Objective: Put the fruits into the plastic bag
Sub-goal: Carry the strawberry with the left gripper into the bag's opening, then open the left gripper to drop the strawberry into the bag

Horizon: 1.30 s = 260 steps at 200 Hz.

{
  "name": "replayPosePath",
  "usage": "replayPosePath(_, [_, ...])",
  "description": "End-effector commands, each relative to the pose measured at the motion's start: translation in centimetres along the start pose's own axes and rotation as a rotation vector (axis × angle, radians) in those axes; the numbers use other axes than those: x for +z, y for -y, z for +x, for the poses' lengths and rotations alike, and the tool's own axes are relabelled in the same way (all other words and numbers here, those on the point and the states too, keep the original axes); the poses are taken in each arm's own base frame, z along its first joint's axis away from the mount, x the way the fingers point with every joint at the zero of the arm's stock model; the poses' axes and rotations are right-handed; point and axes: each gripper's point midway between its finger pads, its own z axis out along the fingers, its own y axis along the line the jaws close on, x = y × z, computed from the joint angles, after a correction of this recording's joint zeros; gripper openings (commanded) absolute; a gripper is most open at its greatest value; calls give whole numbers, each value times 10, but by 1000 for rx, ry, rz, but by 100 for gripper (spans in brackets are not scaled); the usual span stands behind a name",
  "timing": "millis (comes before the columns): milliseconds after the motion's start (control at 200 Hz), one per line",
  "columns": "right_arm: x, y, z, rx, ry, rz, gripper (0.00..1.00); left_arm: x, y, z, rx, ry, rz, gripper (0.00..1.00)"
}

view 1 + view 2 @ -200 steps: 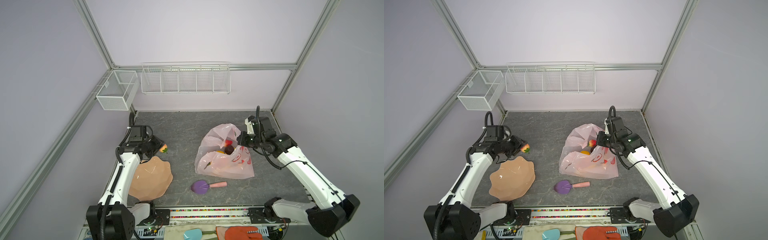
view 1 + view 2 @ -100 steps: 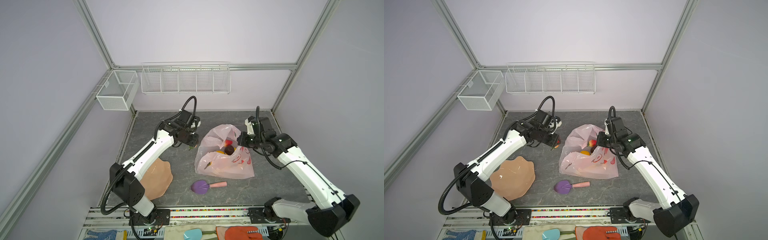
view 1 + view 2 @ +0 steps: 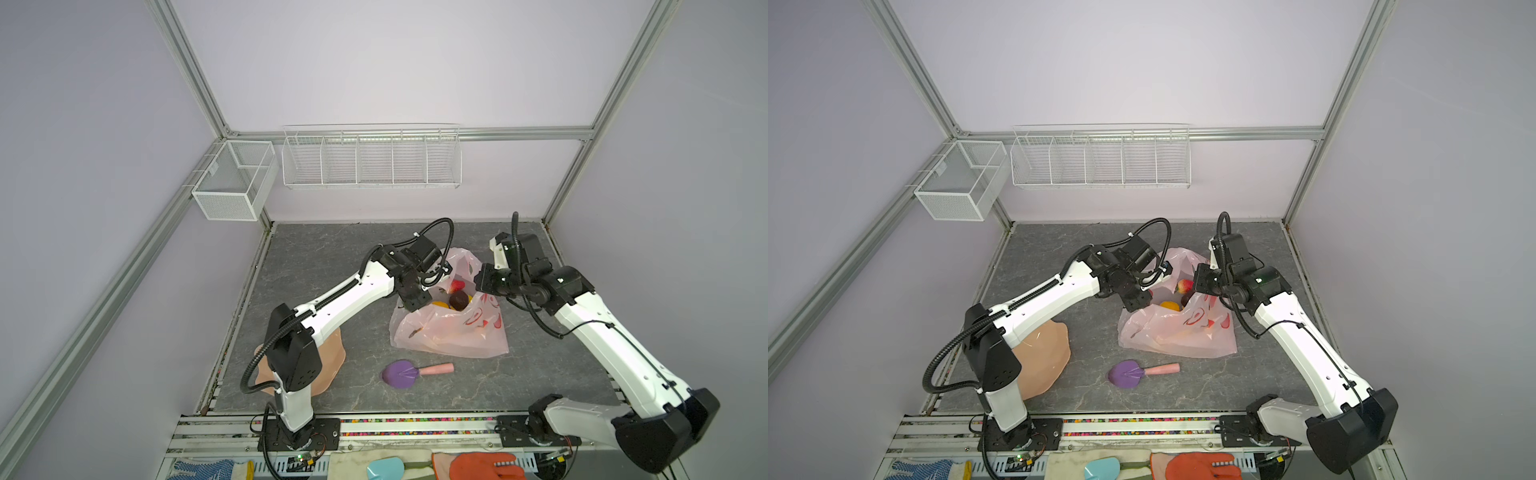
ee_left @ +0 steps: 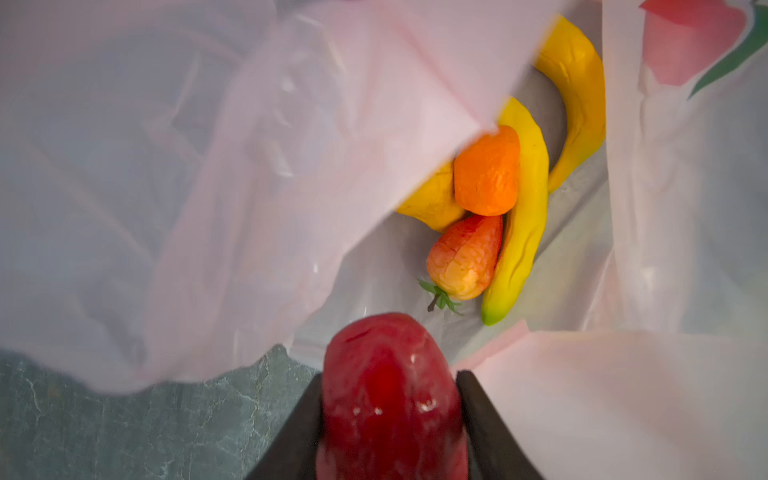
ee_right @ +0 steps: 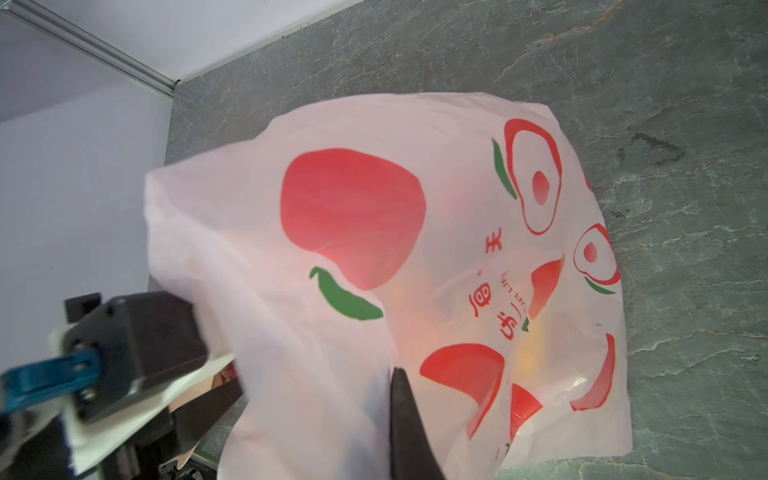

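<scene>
Biggest first: the plastic bag (image 3: 449,332) lies right of the desk's (image 3: 332,266) middle, with its mouth lifted toward the far edge. It's thin, crinkly film, so it should be nearly weightless and floppy, and it will likely sag shut unless held by the rim. That's where the right gripper (image 3: 481,286) is, clenched on the rim and pinching it up.

Next down are the bananas (image 4: 523,216), already inside. They look like firm, light moulded toys, best taken across the middle. Smaller again is the red fruit (image 4: 386,415), glossy and probably slippery. The left gripper (image 4: 390,374) grasps it across its waist right at the bag's mouth, and it looks tough enough to simply drop in. The strawberry (image 4: 463,257) rests against a banana, next to an orange fruit (image 4: 486,174).

In a top view both arms meet at the bag, and a dark maroon ball (image 3: 459,300) shows in the mouth, which the left wrist view misses. Only that wrist view shows the grasp and the pile inside. The right wrist view gives the bag's printed side, but film covers most of its own grip.
</scene>
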Motion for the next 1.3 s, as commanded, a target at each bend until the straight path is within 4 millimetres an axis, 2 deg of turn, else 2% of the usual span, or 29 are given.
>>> replayPosePath(0, [-3, 2, -3, -7, 1, 13, 6, -1, 2, -15, 66, 1, -1, 24])
replayPosePath(200, [-1, 0, -5, -4, -2, 13, 6, 21, 36, -40, 143, 4, 76, 27])
replayPosePath(305, [1, -1, -5, 0, -3, 8, 6, 32, 47, -57, 96, 53, 135, 31])
replayPosePath(445, [2, -2, -5, 9, -3, -1, 6, 44, 44, -79, -36, 117, 146, 48])
replayPosePath(575, [4, -2, -5, 19, -3, -3, 6, 43, 40, -99, -155, 195, 160, 63])
replayPosePath(680, [6, -1, -5, 27, -3, -5, 6, 31, 23, -107, -267, 269, 118, 81])
replayPosePath(735, [5, -1, -6, 29, 0, -5, 6, 20, 15, -107, -321, 302, 126, 86])
replayPosePath(755, [4, 0, -5, 28, 0, -5, 6, 15, 11, -107, -339, 313, 129, 96])
replayPosePath(775, [4, -1, -5, 28, 1, -6, 6, 11, 8, -105, -357, 322, 126, 99])
replayPosePath(905, [2, 4, -4, 35, 8, 5, 6, -24, -6, -95, -427, 396, 144, 100])
replayPosePath(1120, [1, 12, -1, 43, 0, 20, 6, -67, 3, -72, -401, 502, 167, 100])
replayPosePath(1295, [-2, 16, 1, 25, -9, 31, 6, -101, -10, -49, -481, 612, 94, 100])
